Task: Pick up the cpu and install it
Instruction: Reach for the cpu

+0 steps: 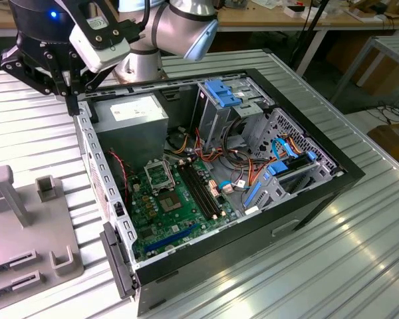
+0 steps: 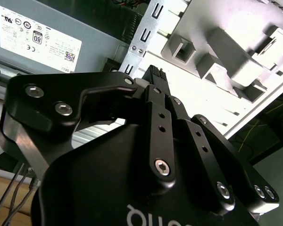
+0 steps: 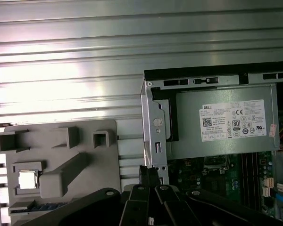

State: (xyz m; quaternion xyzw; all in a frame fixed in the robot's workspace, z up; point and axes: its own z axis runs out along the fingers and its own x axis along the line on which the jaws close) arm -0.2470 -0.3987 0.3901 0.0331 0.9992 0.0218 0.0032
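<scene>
Gripper (image 1: 72, 105) pinched together, empty, above case rim (image 1: 88, 133), 10 o'clock of motherboard (image 1: 179, 206) (exterior view). Cpu (image 3: 27, 180) sits in grey fixture (image 3: 106, 160) pocket outside the case. Risks: descending here hits the rim, and closed fingers would shove the chip, not straddle it.

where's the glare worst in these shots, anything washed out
In the second wrist view the grey fixture tray is blown out almost white; in the first wrist view a bright band crosses the ribbed table and the cpu glints white; in the exterior view that table shows soft streaks.
</scene>
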